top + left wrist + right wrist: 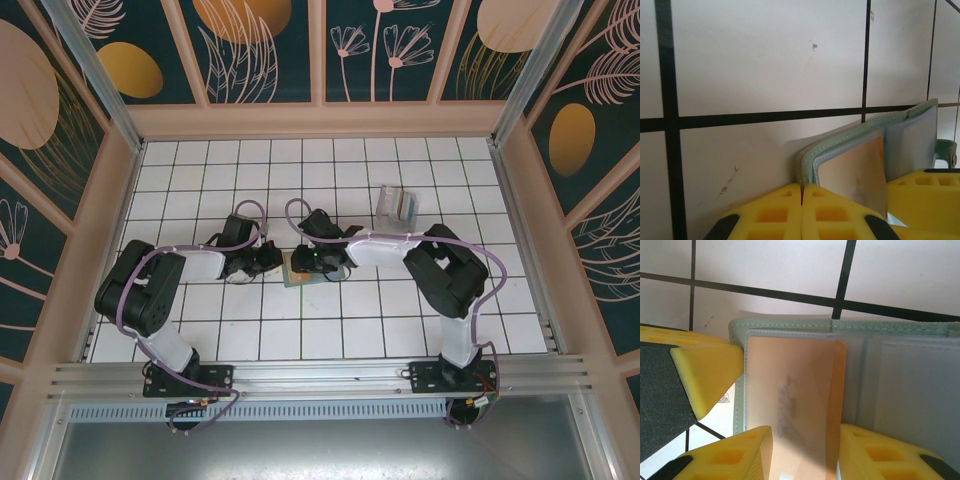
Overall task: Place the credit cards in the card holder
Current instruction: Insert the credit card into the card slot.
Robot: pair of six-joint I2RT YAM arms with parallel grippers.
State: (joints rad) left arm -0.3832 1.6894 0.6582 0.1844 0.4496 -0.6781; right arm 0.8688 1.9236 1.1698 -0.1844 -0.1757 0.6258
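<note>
Tiled table [400,330]: my right tool [805,440] is open over the credit card [795,385], seemingly partly inside the card holder [785,322] ahead; my left tool [802,192] is clenched at its edge. Next: push deeper.

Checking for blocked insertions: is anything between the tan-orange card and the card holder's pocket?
Nothing visible does. The credit card lies under the open fingers of the right gripper, its far end at a clear pocket of the card holder. The left gripper is shut on the holder's edge, beside the card, not across its path.
</note>
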